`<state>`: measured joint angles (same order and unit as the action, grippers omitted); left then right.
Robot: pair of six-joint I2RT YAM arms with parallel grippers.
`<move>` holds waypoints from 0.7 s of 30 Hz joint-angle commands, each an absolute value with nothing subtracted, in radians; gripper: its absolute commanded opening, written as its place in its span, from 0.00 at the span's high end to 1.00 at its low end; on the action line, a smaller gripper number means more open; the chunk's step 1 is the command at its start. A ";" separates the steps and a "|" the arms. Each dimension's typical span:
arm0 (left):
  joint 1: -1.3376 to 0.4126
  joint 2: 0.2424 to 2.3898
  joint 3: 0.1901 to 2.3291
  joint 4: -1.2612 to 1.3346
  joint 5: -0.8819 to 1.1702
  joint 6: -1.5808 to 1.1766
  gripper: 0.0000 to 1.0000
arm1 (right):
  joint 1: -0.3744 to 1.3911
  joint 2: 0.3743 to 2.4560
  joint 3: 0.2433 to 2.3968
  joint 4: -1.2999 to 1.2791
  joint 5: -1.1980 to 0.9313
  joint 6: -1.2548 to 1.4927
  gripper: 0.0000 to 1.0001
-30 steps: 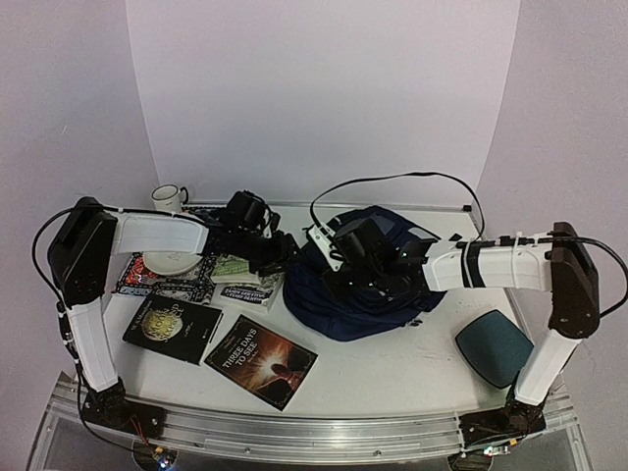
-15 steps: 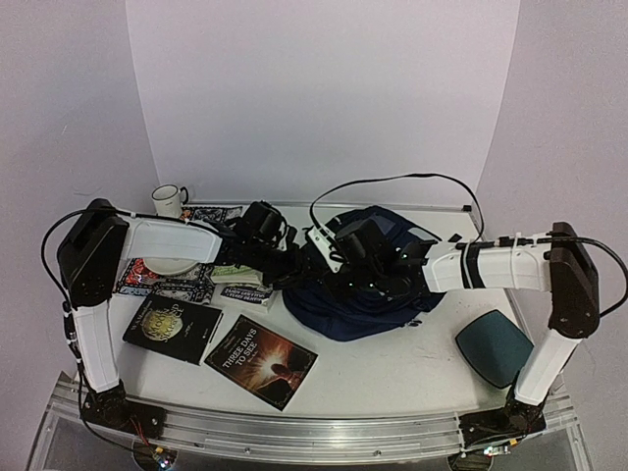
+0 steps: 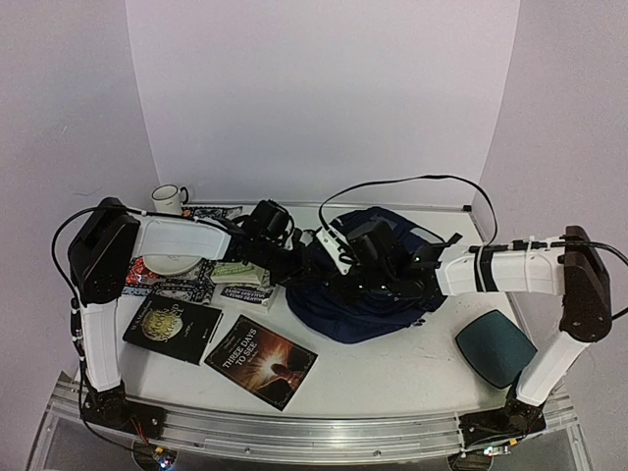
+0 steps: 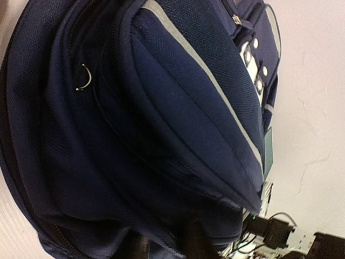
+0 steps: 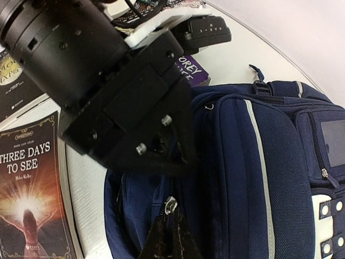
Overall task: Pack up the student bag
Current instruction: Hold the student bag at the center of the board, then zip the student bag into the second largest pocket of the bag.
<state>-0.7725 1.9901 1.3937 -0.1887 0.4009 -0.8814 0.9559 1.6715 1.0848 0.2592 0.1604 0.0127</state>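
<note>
The student bag [image 3: 378, 280], navy with pale piping, lies mid-table and fills the left wrist view [image 4: 161, 108]. My left gripper [image 3: 300, 265] is at the bag's left edge. Its dark fingers [image 4: 197, 243] are shut with a fold of the bag's fabric between them, and the right wrist view shows the left gripper [image 5: 180, 162] pinching that edge beside the zip. My right gripper [image 5: 171, 240] is shut on the silver zip pull [image 5: 170, 205] of the bag's main opening. From above, the right gripper [image 3: 345, 287] sits low over the bag's left part.
Left of the bag lie a stack of books [image 3: 240, 280], a dark book [image 3: 172, 329] and the "Three Days to See" book [image 3: 260, 361]. A plate [image 3: 169, 263] and a white mug [image 3: 169, 197] are at the far left. A teal pouch [image 3: 496, 345] lies near the right arm's base.
My left gripper has moved right from above the book stack to the bag's edge and closed on its fabric. The right gripper stays shut at the zip.
</note>
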 commanded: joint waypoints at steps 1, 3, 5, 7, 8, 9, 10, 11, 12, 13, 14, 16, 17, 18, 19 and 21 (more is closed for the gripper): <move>-0.764 2.008 1.462 -0.152 0.352 -0.876 0.95 | 0.973 1.563 1.077 0.289 0.090 -0.019 1.00; -0.759 2.011 1.476 -0.153 0.346 -0.869 1.00 | 0.973 1.545 1.062 0.251 0.095 -0.036 1.00; -0.748 2.015 1.490 -0.152 0.339 -0.859 1.00 | 0.973 1.512 1.031 0.216 0.104 -0.046 1.00; -0.729 2.017 1.502 -0.152 0.334 -0.851 1.00 | 0.973 1.474 0.997 0.187 0.135 -0.058 1.00; -0.716 2.017 1.509 -0.152 0.332 -0.846 1.00 | 0.973 1.453 0.977 0.169 0.160 -0.065 1.00; -0.702 2.018 1.517 -0.152 0.328 -0.839 1.00 | 0.973 1.433 0.959 0.150 0.185 -0.073 1.00; -0.688 2.020 1.525 -0.153 0.325 -0.831 1.00 | 0.973 1.409 0.942 0.132 0.217 -0.083 1.00; -0.674 2.023 1.534 -0.154 0.325 -0.825 1.00 | 0.973 1.384 0.927 0.116 0.250 -0.092 1.00; -0.658 2.028 1.542 -0.154 0.331 -0.823 1.00 | 0.973 1.365 0.912 0.102 0.275 -0.103 1.00; -0.644 2.033 1.551 -0.154 0.339 -0.821 1.00 | 0.971 1.345 0.895 0.089 0.302 -0.114 1.00; -0.634 2.037 1.561 -0.154 0.346 -0.818 1.00 | 0.968 1.326 0.877 0.075 0.332 -0.120 1.00; -0.612 2.044 1.576 -0.155 0.353 -0.808 1.00 | 0.956 1.293 0.844 0.054 0.378 -0.127 1.00; -0.603 2.046 1.583 -0.158 0.353 -0.802 1.00 | 0.947 1.275 0.828 0.045 0.393 -0.127 1.00; -0.592 2.050 1.588 -0.159 0.355 -0.798 1.00 | 0.936 1.260 0.815 0.038 0.404 -0.124 1.00; -0.584 2.053 1.593 -0.162 0.356 -0.794 1.00 | 0.926 1.244 0.800 0.034 0.413 -0.122 1.00; -0.565 2.063 1.603 -0.169 0.355 -0.787 1.00 | 0.902 1.215 0.777 0.031 0.424 -0.113 1.00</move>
